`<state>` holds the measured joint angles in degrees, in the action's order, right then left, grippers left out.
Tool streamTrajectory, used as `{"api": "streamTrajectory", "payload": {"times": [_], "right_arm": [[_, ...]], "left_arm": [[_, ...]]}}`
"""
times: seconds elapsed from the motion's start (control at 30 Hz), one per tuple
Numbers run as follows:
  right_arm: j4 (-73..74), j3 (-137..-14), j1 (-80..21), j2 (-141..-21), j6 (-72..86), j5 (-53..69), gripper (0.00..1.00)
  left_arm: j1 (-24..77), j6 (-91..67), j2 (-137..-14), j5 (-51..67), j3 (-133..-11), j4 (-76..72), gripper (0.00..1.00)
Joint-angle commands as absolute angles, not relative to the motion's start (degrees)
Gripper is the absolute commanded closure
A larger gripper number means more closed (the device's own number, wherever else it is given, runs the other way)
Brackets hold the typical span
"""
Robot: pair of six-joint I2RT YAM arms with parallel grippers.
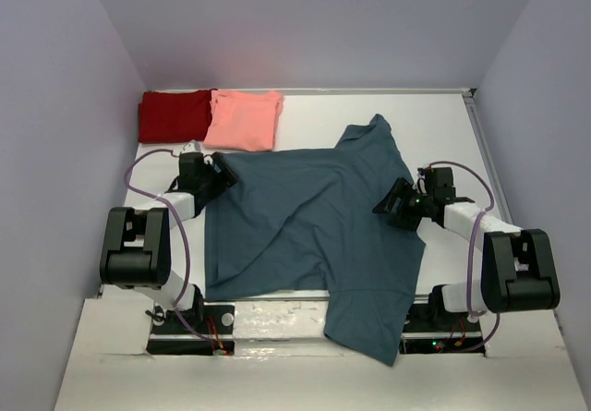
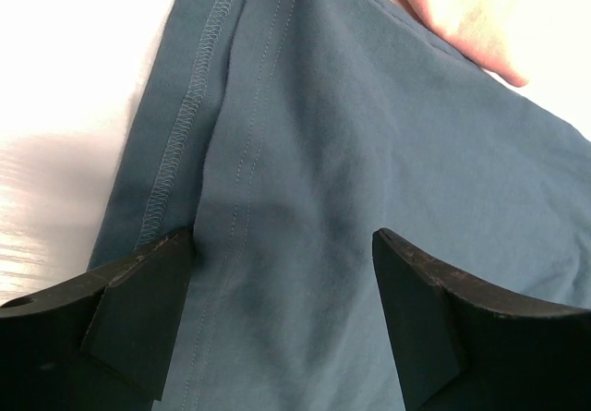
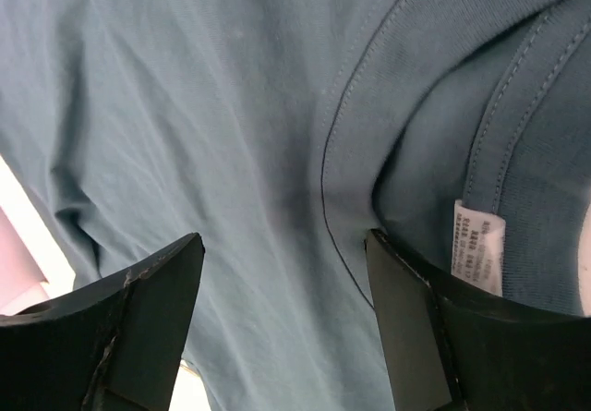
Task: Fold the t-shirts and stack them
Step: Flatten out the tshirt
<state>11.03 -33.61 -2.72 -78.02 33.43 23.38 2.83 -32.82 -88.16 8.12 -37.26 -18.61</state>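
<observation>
The dark teal t-shirt (image 1: pixel 305 217) lies spread over the middle of the table, with a fold running across it and its lower part hanging over the near edge. My left gripper (image 1: pixel 220 173) is at its far left corner, by the stitched hem (image 2: pixel 185 115). Its jaws stand open (image 2: pixel 283 235), astride the cloth. My right gripper (image 1: pixel 390 204) is at the shirt's right side, open (image 3: pixel 284 237) over the collar seam (image 3: pixel 369 106) and the white label (image 3: pixel 477 245). A folded dark red t-shirt (image 1: pixel 175 115) and a folded salmon-pink one (image 1: pixel 245 120) lie side by side at the back left.
The salmon-pink shirt's edge (image 2: pixel 462 14) lies just beyond the teal shirt's corner, close to the left gripper. Grey walls close in the white table (image 1: pixel 434 125) on three sides. Bare tabletop shows at the back right.
</observation>
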Motion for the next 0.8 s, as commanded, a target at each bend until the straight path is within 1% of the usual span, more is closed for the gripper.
{"api": "streamTrajectory", "payload": {"times": [0.0,0.13,0.43,0.77], "right_arm": [[7.2,-32.1,-3.0,-79.5,34.5,22.4,0.24],[8.2,-32.2,-3.0,-78.6,34.5,21.1,0.24],[17.5,-35.6,-3.0,-72.2,31.5,12.8,0.23],[19.4,-38.0,-3.0,-76.7,30.8,11.5,0.24]], "left_arm": [[2.1,-31.9,-85.3,7.4,-38.1,-19.9,0.13],[1.8,-32.0,-85.1,7.3,-37.9,-19.9,0.13],[1.7,-31.9,-85.3,7.3,-37.8,-20.0,0.13],[1.6,-31.9,-86.2,6.7,-37.6,-18.9,0.14]]}}
